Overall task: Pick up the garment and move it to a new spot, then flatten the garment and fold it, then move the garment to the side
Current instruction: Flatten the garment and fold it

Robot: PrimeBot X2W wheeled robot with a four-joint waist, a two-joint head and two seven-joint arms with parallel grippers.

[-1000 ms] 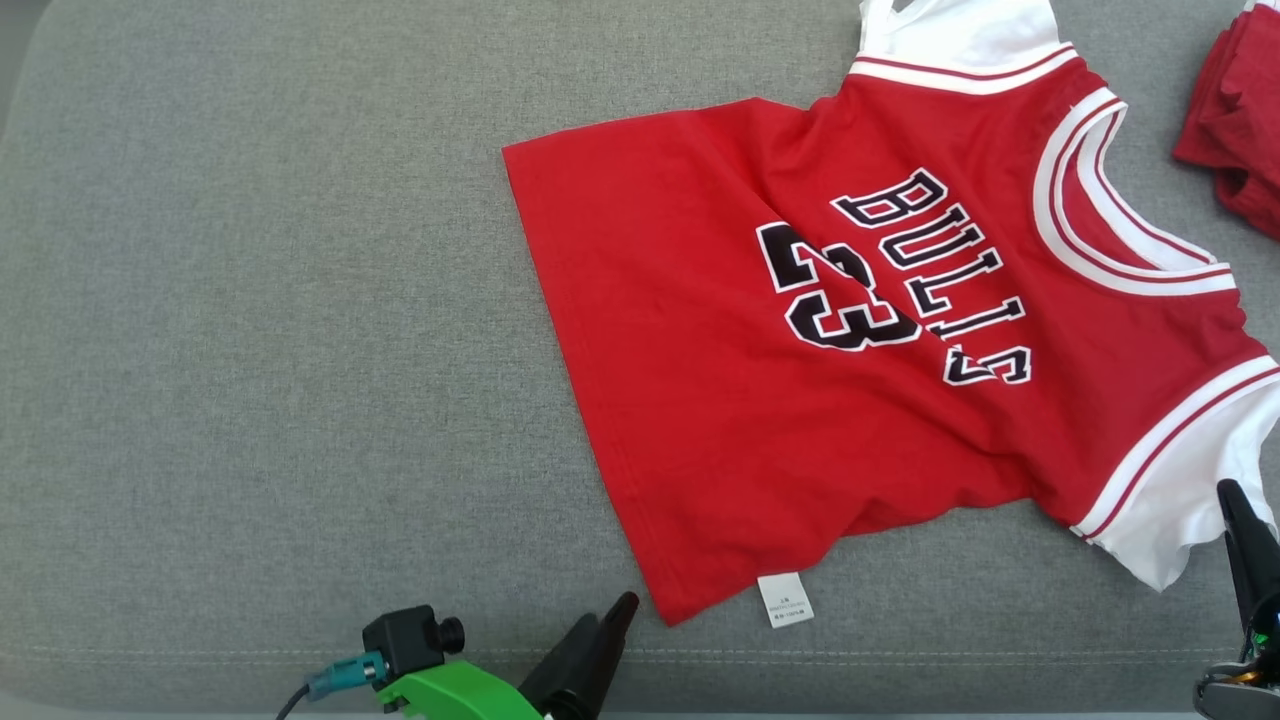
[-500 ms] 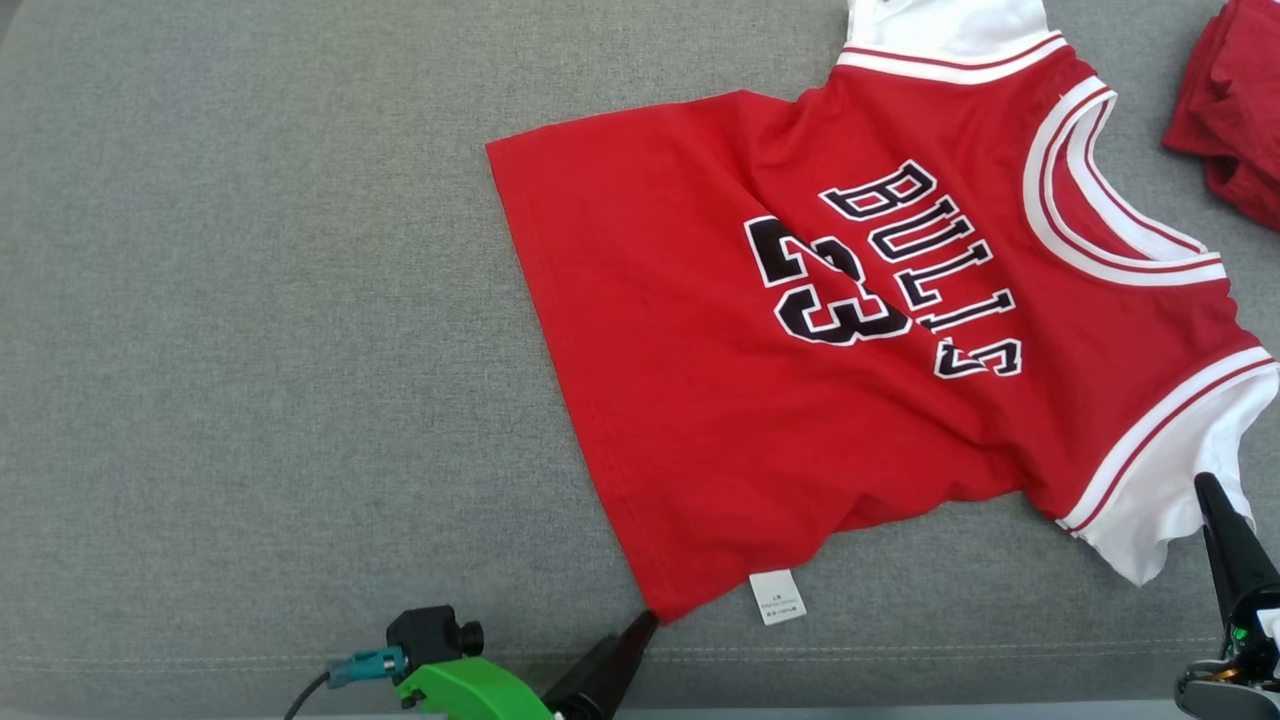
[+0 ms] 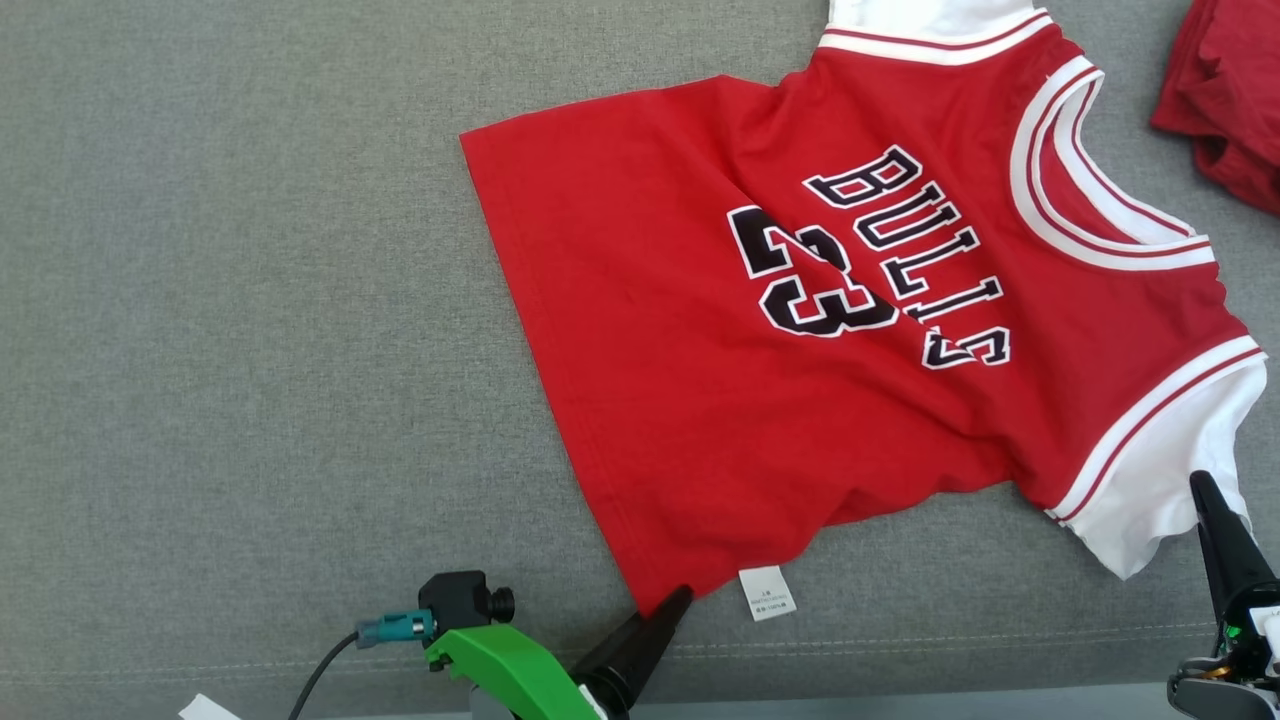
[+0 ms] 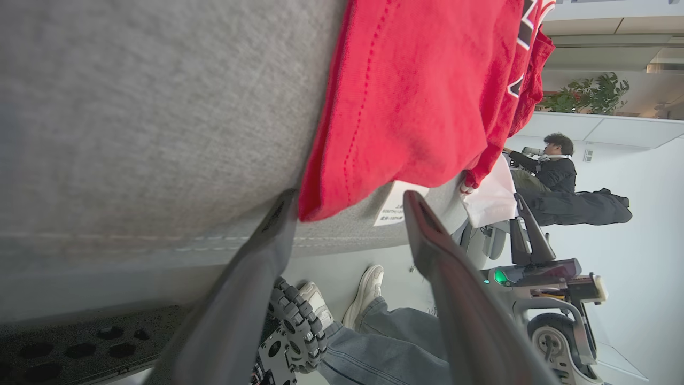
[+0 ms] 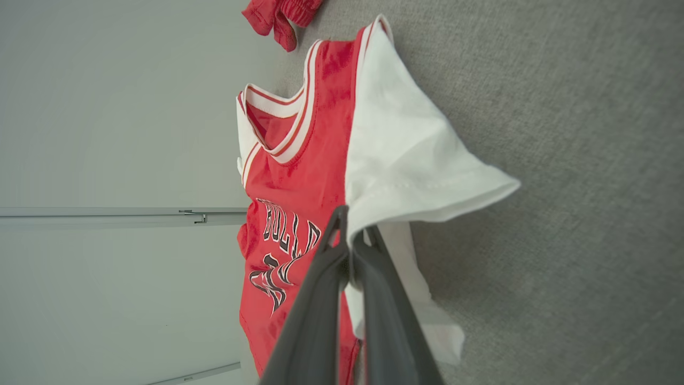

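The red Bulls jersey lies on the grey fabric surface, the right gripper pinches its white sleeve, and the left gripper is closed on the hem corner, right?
No. The left gripper is open: the left wrist view shows its fingers apart on either side of the hem corner. The red Bulls jersey does lie on the grey fabric surface, the right gripper pinching its white sleeve.

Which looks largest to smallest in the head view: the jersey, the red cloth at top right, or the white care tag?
1. jersey
2. red cloth, though the frame edge cuts it off, so its full size is unsure
3. care tag
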